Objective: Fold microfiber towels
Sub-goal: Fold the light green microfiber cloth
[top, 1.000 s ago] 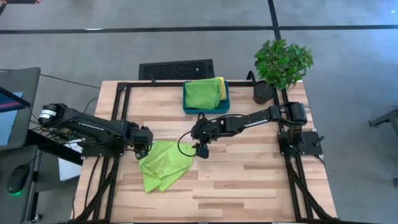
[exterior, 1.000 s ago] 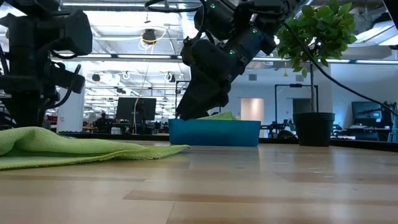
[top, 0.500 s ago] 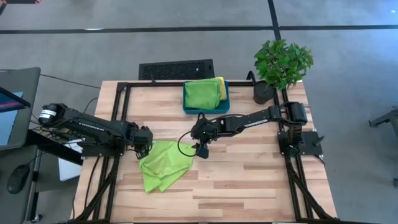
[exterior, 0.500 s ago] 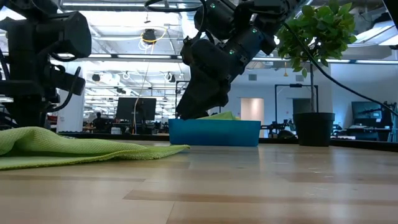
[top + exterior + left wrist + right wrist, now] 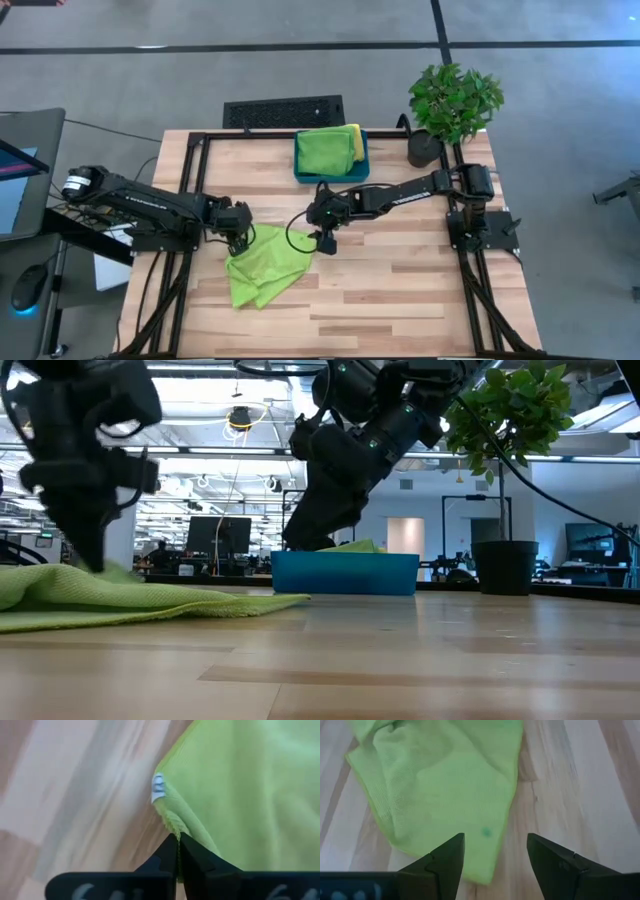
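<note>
Lime green towel [image 5: 262,262] lies crumpled on the tabletop [image 5: 400,290], nearer the left edge, approx. midway between front & back edges; one corner w/ a small white tag [image 5: 158,788] points toward the left arm. Left claw [image 5: 237,226] is down at that corner, fingers together & clamped on the towel's hem; the left wrist view shows the cloth edge pinched between the dark tips. Right claw [image 5: 325,243] hovers just beside the towel's opposite corner, near tabletop centre, fingers [image 5: 445,862] wide apart, nothing in them, cloth below & ahead. A teal bin [image 5: 331,170] at the back edge, middle, holds another green towel [image 5: 322,151] w/ a yellow towel [image 5: 355,140] alongside. Potted plant [image 5: 452,105] at the back right corner.
</note>
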You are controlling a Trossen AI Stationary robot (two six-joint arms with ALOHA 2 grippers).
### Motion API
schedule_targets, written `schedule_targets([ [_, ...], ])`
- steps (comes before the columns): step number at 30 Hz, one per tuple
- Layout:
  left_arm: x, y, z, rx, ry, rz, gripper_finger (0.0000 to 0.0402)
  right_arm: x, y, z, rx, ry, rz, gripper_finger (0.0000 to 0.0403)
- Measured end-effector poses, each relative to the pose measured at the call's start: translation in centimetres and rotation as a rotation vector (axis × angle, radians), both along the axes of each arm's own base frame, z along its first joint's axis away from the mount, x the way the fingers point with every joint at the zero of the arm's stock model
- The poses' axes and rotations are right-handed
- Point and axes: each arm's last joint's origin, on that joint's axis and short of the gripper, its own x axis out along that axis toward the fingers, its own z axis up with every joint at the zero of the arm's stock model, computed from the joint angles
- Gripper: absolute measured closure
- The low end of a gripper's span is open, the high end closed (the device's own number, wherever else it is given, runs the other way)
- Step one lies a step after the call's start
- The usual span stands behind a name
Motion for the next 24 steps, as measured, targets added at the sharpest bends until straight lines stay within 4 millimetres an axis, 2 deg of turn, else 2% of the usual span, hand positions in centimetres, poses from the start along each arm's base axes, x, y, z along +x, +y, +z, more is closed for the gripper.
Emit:
schedule_targets([
  [9,2.6,-1.2,5.1,0.049,-0.179,-0.151,0.0401,0.1,-0.2,0.1,-0.063,-0.023,0.061,0.0163],
  [14,3.8,-2.1,7.7,0.071,-0.293,-0.251,0.0401,0.6,-0.2,0.6,-0.117,-0.106,0.109,0.0163],
  [24,4.7,-3.5,9.3,0.107,-0.447,-0.416,0.0401,1.8,-0.2,2.3,-0.225,-0.333,0.176,0.0163],
])
